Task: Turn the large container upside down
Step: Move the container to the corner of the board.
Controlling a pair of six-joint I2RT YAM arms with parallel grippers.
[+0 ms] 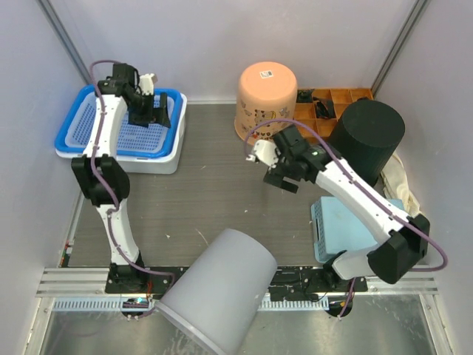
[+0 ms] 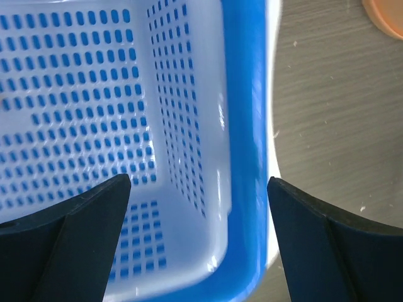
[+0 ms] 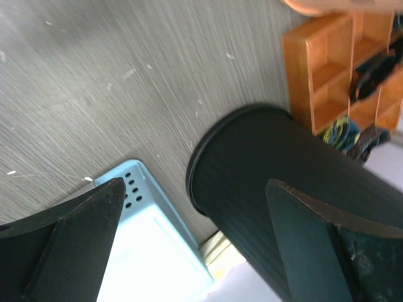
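Three pale walls (image 1: 207,37) close in a grey wood-grain table (image 1: 214,192). The left gripper (image 2: 198,181) hangs with jaws spread over a blue basket (image 2: 247,126) corner, and the right gripper (image 3: 195,184), spread too and holding nothing, is above the table beside a black bin (image 3: 283,182). The large grey container (image 1: 222,292) sits tilted at the near edge, between the arm bases.
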